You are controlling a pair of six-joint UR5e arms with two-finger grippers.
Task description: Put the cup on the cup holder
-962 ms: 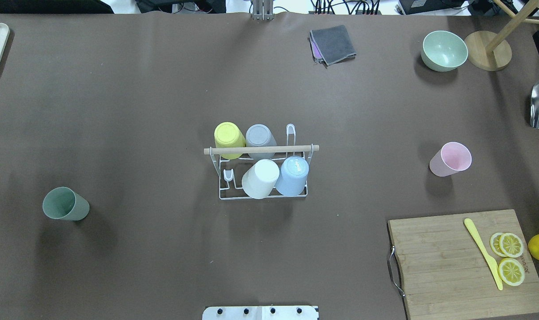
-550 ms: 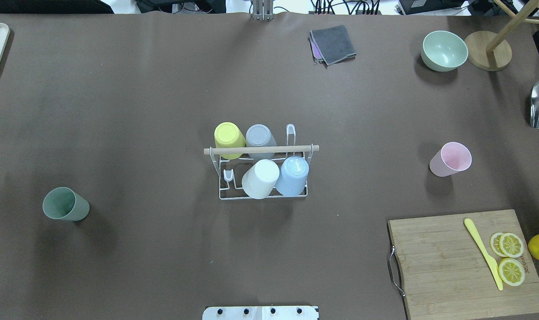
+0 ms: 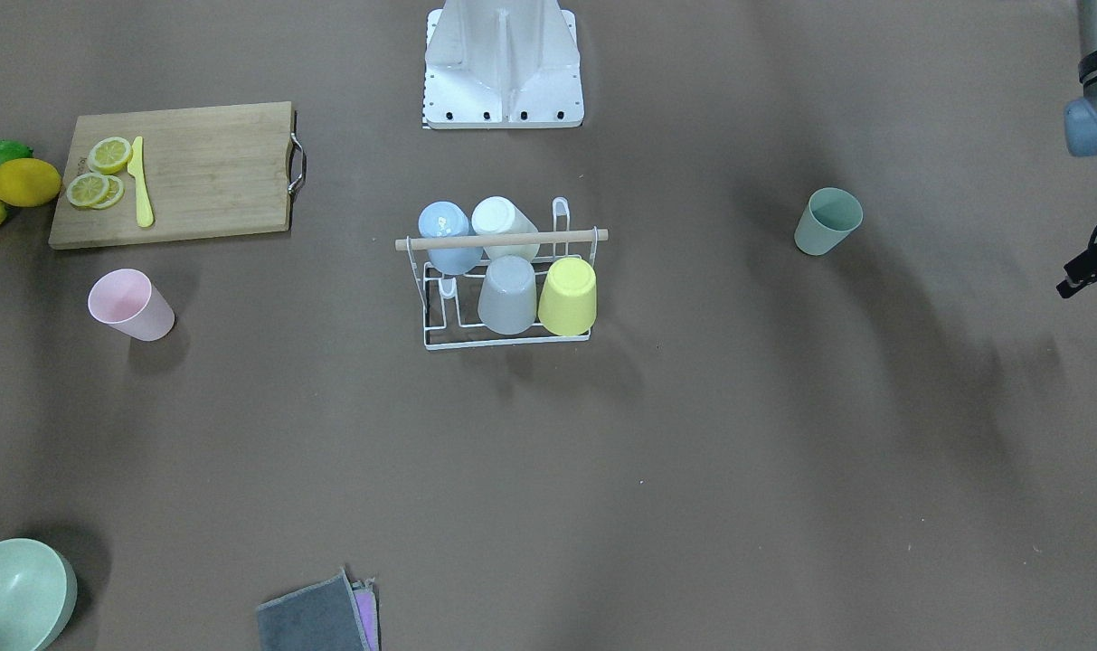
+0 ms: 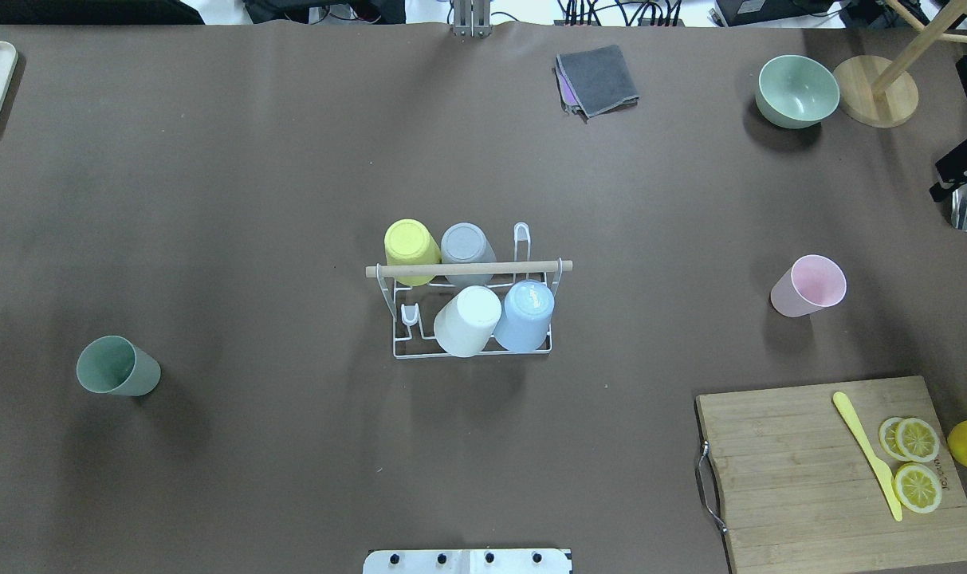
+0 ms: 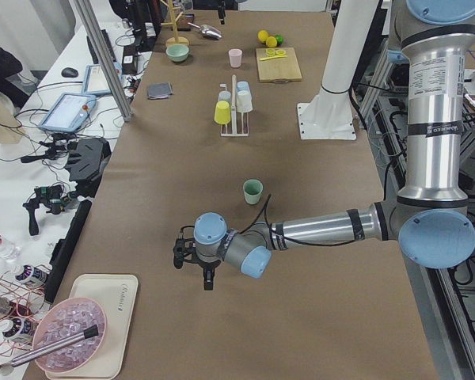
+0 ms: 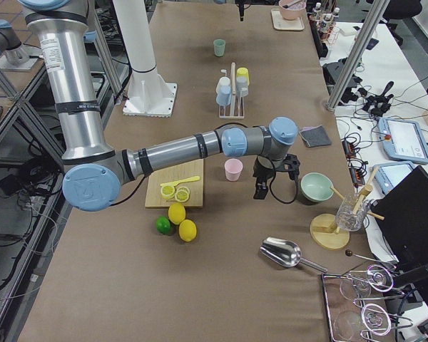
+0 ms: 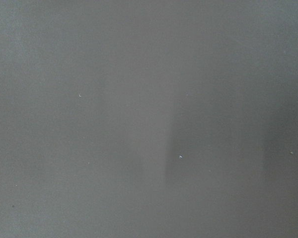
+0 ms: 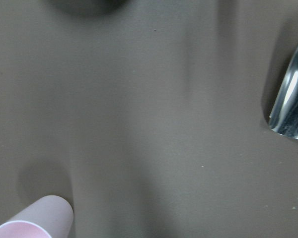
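**A:** Where is the right gripper?

**B:** It hangs over the table between the pink cup and the mint bowl, touching neither. The overhead view catches only a black corner of it at the right edge. I cannot tell whether its fingers are spread or pressed together.

**A:** And the left gripper?

**B:** It is low over the table beyond the green cup, on the side away from the rack. It is cut off at the front view's edge, so I cannot tell its state either. Its wrist camera shows only brown table cover.

**A:** What about the containers?

**B:** The pink cup stands mouth up at the robot's right with a bare inside. The green cup stands the same way at its left. The mint bowl at the far right corner also shows a bare inside. The cutting board carries lemon slices and a yellow knife.

**A:** Is anything hard to make out?

**B:** The metal scoop is cut off at the frame edge. In the right wrist view the pink cup is partly cut off at the bottom left.

**A:** And the cup holder?

**B:** It sits mid-table, well apart from both loose cups. It is white wire with a pale wooden rod across the top. Four cups sit upside down on it. The yellow cup and grey cup are in the far row. The white cup and blue cup are in the near row. Two prongs stand bare, one in each row.
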